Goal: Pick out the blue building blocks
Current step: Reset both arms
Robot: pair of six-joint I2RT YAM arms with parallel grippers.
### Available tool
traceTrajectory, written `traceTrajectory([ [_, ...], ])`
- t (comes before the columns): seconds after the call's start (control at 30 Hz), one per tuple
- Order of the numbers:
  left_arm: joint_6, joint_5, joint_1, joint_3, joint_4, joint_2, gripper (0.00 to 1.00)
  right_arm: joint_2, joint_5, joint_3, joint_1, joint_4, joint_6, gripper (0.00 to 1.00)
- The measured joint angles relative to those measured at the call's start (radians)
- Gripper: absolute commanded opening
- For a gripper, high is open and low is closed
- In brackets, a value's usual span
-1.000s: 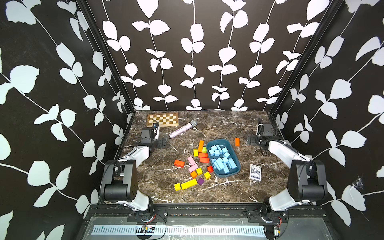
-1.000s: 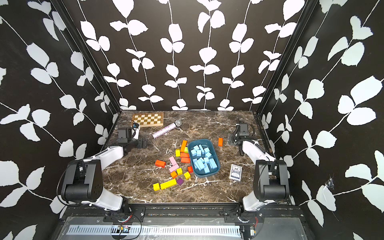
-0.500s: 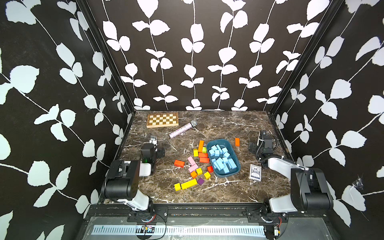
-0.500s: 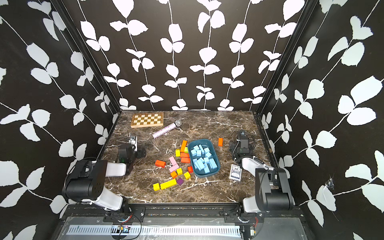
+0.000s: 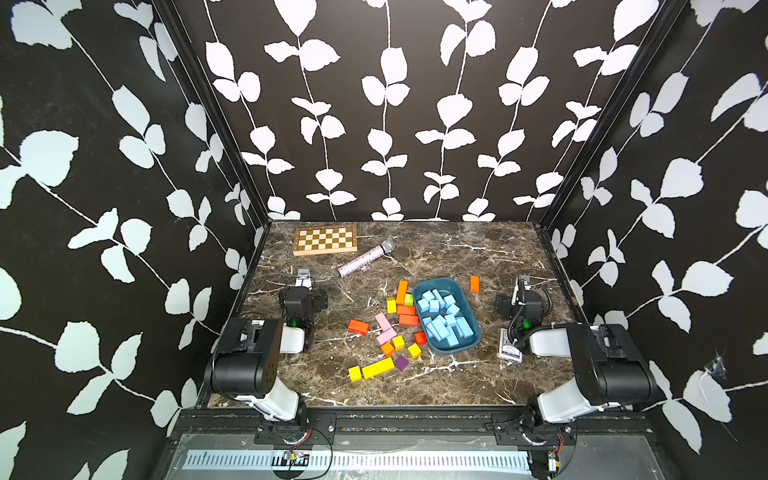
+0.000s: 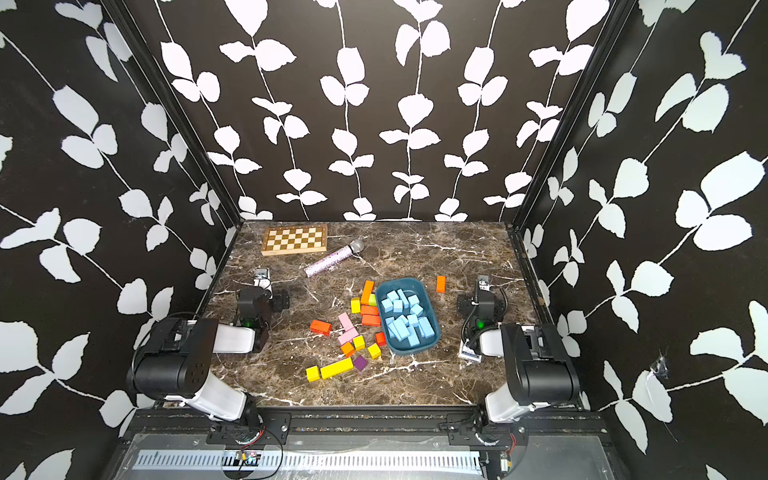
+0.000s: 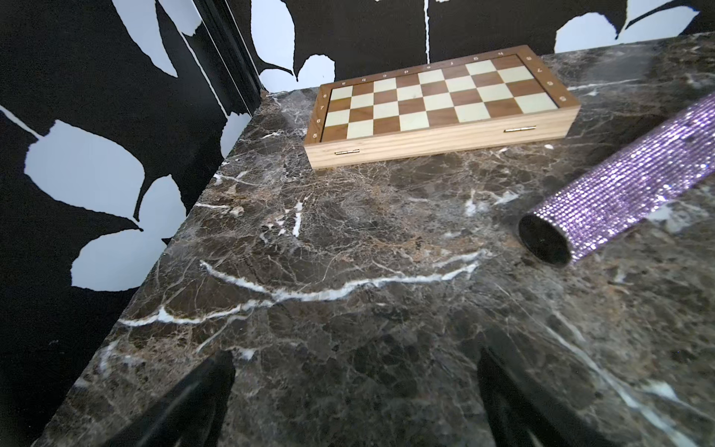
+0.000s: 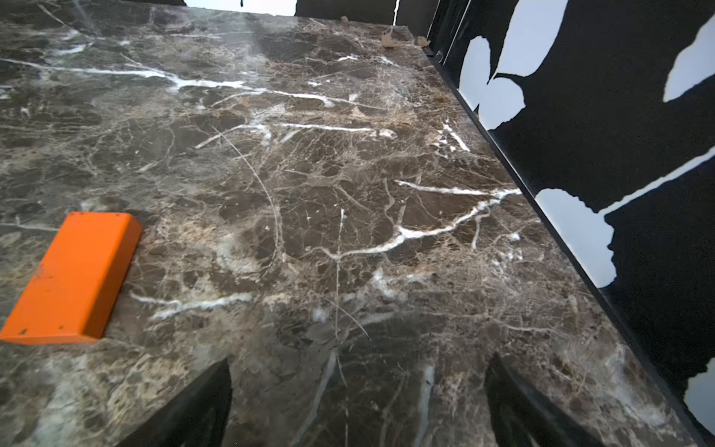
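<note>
**Both arms folded back; blue blocks lie in tray**

The right arm has drawn back from half a second ago, and both arms sit folded low at the near edge. The left gripper point(image 5: 303, 275) and right gripper point(image 5: 523, 283) gape wide over the bare, veined marble tabletop point(image 5: 457, 257), holding nothing. The matte blue building blocks point(image 5: 444, 318) are heaped in a rounded teal tray point(image 5: 453, 352). Orange, yellow and pink blocks point(image 5: 384, 326) crowd its left side. A wooden chessboard point(image 5: 325, 240) and a rhinestone microphone point(image 5: 365, 258) lie beyond the left gripper. A lone orange bar point(image 8: 73, 278) lies near the right one.
</note>
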Motion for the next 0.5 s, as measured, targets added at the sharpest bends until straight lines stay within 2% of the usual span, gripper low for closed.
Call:
traceTrajectory([
  [0.5,0.0,-0.001,0.0,0.0,0.0,0.0,0.99,-0.002,0.012,0.003,0.003,0.059,-0.004,0.99],
])
